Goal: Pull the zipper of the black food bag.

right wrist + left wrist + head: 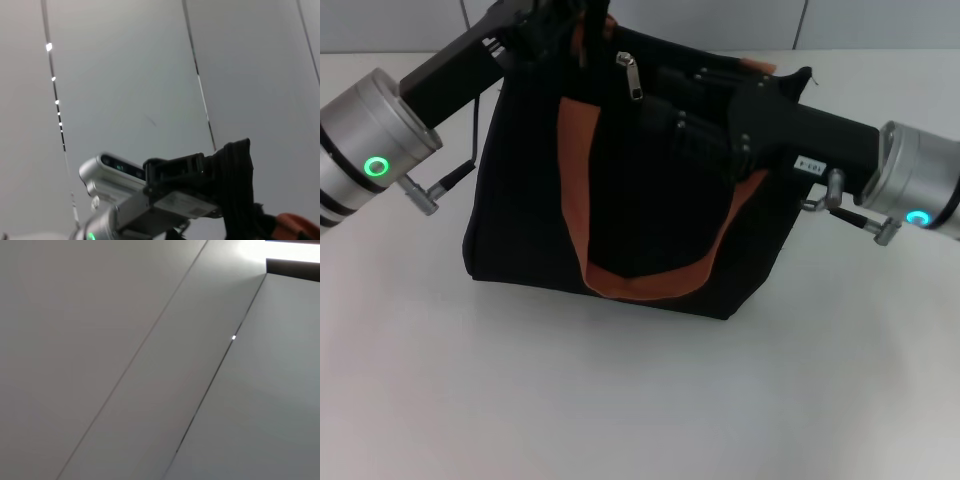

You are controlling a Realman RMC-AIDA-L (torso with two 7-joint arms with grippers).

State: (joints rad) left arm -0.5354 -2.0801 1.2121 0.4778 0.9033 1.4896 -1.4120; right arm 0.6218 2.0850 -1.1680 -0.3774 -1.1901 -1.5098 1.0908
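The black food bag (620,180) is standing upright toward the far edge of the white surface (620,400), roughly midway between its side edges, with its orange-brown straps (575,180) hanging down the near face in a U. The zipper (632,75) is sitting on the bag's upper edge, its silver tab lying free and pointing down toward the near side.

The left pincer (545,20) is reaching over the bag's far left top corner, and the right pincer (695,125) is pressing in at the bag's upper right, close beside the tab but apparently not on it. Black parts are merging with black fabric, but the left pincer is nearly together and the right pincer is partly apart.

The tab is looking untouched, so the pull itself seems still ahead: one pincer needs to take the tab while the other is steadying the bag.
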